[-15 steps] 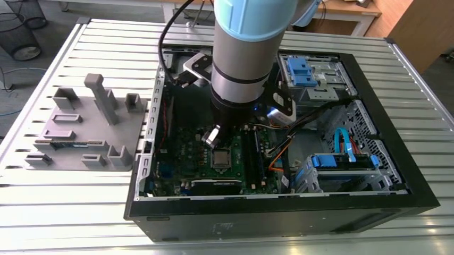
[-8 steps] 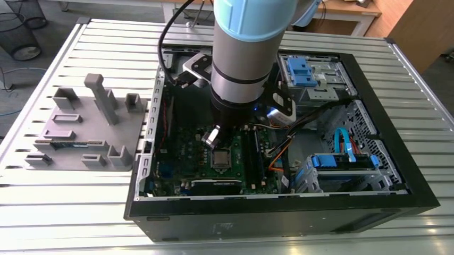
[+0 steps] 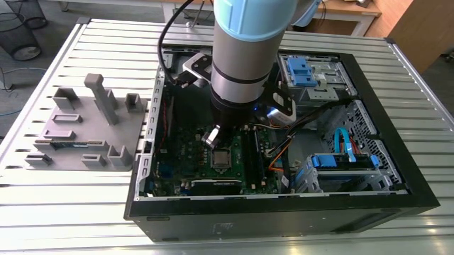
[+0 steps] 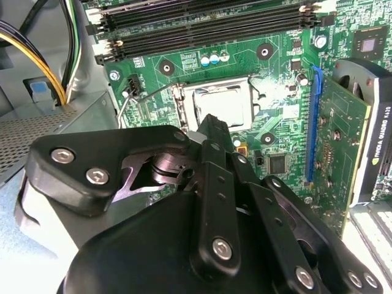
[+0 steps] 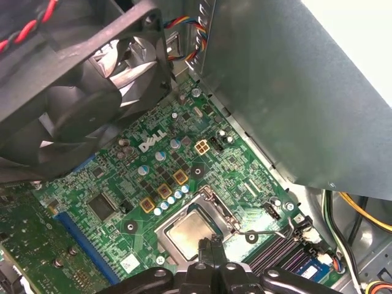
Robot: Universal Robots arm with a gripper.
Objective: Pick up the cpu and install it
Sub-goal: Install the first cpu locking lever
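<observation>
Gripper [image 4: 211, 124]: fingers drawn close together with nothing visible between them; in the second wrist view the tip hangs over the near edge of the cpu [image 4: 224, 103], and contact cannot be told
Gripper risk: a narrow hard tip this close could scratch the silver top or push the chip sideways if it drops or drifts
Cpu place: lies flat in the socket [image 4: 181, 105] with its shiny face up, apparently released
Cpu risk: whether its edges sit true in the frame is too fine to judge; if it rides crooked, any downward press could bend the contacts beneath
Lever [image 4: 144, 97]: thin wire standing out beside the socket, judged unlatched, so nothing clamps the chip and a knock could lift it out
Memory slots [image 4: 208, 24]: just beyond the socket; a sideways swing of the broad gripper body could strike their clips
Graphics card [image 4: 343, 141]: upright near the socket, narrowing the room on that side
Fan [image 5: 79, 79]: overhangs the board near loose cables, which could snag the arm
Tray [image 3: 78, 125]: grey, on the tabletop [image 3: 284, 241] at the exterior view's left, well apart from the case; no hazard judged there
</observation>
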